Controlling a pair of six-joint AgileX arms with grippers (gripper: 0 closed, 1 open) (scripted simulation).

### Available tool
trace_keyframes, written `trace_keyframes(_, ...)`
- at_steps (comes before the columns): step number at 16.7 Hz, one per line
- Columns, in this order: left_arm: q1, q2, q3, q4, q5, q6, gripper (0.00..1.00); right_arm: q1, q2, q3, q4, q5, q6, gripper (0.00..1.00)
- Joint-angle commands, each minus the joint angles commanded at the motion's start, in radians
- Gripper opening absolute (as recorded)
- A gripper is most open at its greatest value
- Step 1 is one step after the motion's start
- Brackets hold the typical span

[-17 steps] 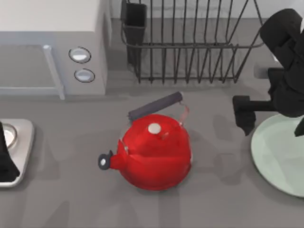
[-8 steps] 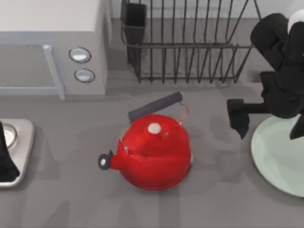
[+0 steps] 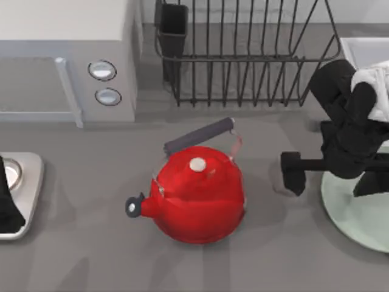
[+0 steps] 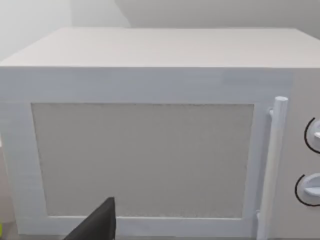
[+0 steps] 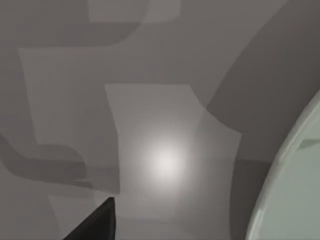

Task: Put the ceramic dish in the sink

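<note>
Right gripper [image 3: 331, 173] spread wide over left rim of ceramic dish [image 3: 358, 213], beside red kettle [image 3: 197, 194]; left gripper's state unclear

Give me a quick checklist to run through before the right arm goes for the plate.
1. Plate position: the plate lies flat on the table at the right edge, partly cut off by the frame. Ok.
2. Right gripper placement: over the plate's left rim, one finger out past the rim above the bare table. Ok.
3. Grip on the plate: nothing held yet. Not ok.
4. Right gripper opening: fingers spread apart in the top view. Ok.
5. Path to the sink: it sits at the right edge, behind the plate, with nothing standing between. Ok.
6. Left arm: left gripper parked over the stove. Ok.
</note>
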Motion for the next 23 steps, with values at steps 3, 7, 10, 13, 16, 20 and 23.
trace_keyframes(3,0.0,0.0,0.0,0.0,0.0,0.0,1.0,0.001,0.021,-0.024,0.035,0.0,0.001,1.0)
trace_keyframes(7,0.0,0.0,0.0,0.0,0.0,0.0,1.0,0.001,0.021,-0.024,0.035,0.0,0.001,0.92)
trace_keyframes(10,0.0,0.0,0.0,0.0,0.0,0.0,1.0,0.001,0.021,-0.024,0.035,0.0,0.001,0.7)
trace_keyframes(13,0.0,0.0,0.0,0.0,0.0,0.0,1.0,0.001,0.021,-0.024,0.035,0.0,0.001,0.47)
trace_keyframes(16,0.0,0.0,0.0,0.0,0.0,0.0,1.0,0.001,0.021,-0.024,0.035,0.0,0.001,0.25)
trace_keyframes(20,0.0,0.0,0.0,0.0,0.0,0.0,1.0,0.001,0.021,-0.024,0.035,0.0,0.001,0.0)
trace_keyframes(23,0.0,0.0,0.0,0.0,0.0,0.0,1.0,0.001,0.021,-0.024,0.035,0.0,0.001,0.0)
